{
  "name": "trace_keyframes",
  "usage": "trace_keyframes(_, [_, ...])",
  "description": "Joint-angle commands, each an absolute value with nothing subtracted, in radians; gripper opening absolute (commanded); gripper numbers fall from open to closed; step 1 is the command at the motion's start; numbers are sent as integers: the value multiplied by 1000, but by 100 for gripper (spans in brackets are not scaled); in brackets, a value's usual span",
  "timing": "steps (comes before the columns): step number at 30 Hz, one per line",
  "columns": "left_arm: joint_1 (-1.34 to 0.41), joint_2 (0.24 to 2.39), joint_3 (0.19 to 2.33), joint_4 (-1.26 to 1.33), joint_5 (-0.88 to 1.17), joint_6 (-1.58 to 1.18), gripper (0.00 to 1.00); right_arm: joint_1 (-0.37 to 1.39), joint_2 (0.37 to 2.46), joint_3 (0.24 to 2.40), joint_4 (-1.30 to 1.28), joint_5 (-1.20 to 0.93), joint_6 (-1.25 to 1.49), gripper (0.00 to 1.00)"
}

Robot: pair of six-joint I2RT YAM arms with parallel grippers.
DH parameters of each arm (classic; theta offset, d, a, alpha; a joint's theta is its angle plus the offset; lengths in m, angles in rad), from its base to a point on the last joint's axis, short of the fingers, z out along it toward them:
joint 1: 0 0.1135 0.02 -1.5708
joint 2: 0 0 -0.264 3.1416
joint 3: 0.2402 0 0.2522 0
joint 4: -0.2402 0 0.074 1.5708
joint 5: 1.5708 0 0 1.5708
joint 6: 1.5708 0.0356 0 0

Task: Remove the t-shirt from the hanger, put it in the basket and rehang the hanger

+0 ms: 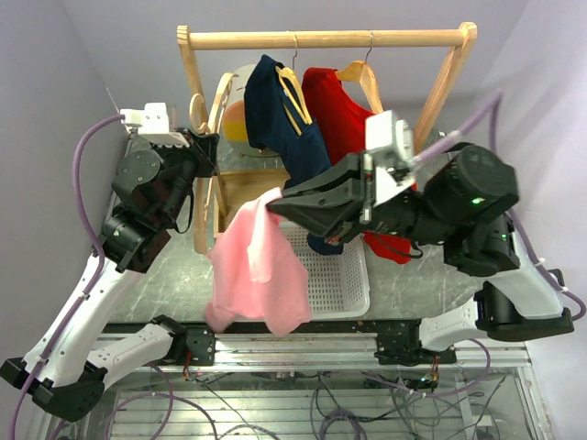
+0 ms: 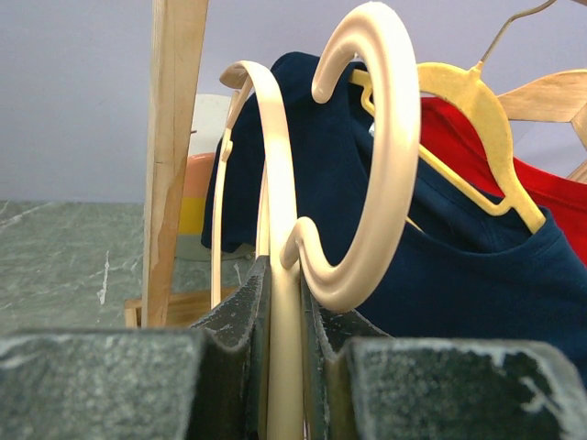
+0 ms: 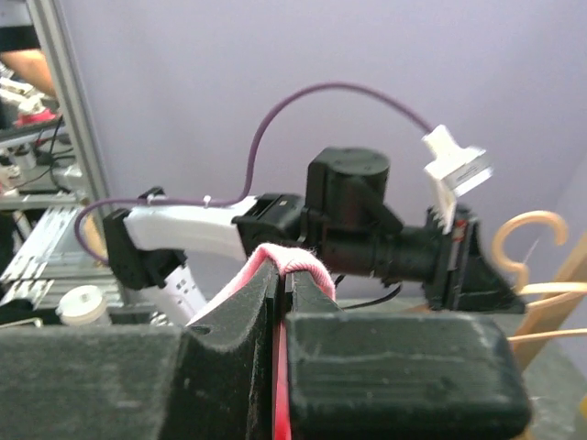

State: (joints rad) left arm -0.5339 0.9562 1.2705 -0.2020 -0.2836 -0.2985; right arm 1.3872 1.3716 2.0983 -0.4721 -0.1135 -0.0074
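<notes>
Out in front of the rack (image 1: 321, 38), over the near side of the counter (image 1: 174, 275), the pink t-shirt (image 1: 259, 266) hangs free in the air, and it looks clear of its hanger, folks. The right hand (image 1: 272, 207) has it pinched by a bunched ridge of cloth at the top, jaws pressed together on the fabric. The right wrist view shows a soft pink roll (image 3: 292, 260) squeezed up between the two dark pads (image 3: 229, 330). Held high from one point like that, the shirt drapes straight down in loose, limp folds, thin jersey by the look of it. In the top view its lower half overlaps the near left corner of the white basket (image 1: 337, 275).

Over on the other side, the left hand (image 1: 207, 148) is clamped on the cream hanger (image 1: 221, 96). The left wrist view suggests why: the smooth, glossy stem (image 2: 284, 302) sits sandwiched between the fingers, pinning the hanger so the cloth can be drawn away rather than dragging it along. Rounded hook, curved arms, hard and slick, little for fabric to snag on.

Behind, the wooden rack carries a navy shirt (image 1: 286, 124) on a yellow hanger (image 2: 477, 101) and a red shirt (image 1: 332, 110) on a wooden one. My read: the separation is done or nearly so, and the basket, with its perforated plastic floor, looks the likely drop spot.
</notes>
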Motion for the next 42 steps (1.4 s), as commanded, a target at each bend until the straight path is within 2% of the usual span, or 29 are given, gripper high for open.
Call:
trace_keyframes(1, [-539, 937, 1286, -190, -265, -292, 7, 1393, 1317, 2169, -364, -24, -143, 0])
trace_keyframes(12, [-540, 934, 1313, -205, -204, -294, 7, 1393, 1273, 2195, -191, 236, -324, 0])
trace_keyframes(23, [-538, 937, 1337, -218, -161, -293, 7, 1393, 1384, 2277, -126, 433, -500, 0])
trace_keyframes(28, [-540, 934, 1326, -217, -146, -294, 7, 1393, 1310, 2055, -53, 469, -474, 0])
trace_keyframes(33, [-539, 941, 1318, -222, -127, -302, 7, 1393, 1241, 1818, -24, 492, -322, 0])
trace_keyframes(42, [-540, 952, 1315, -228, -140, -296, 7, 1393, 1288, 1680, -169, 410, -23, 0])
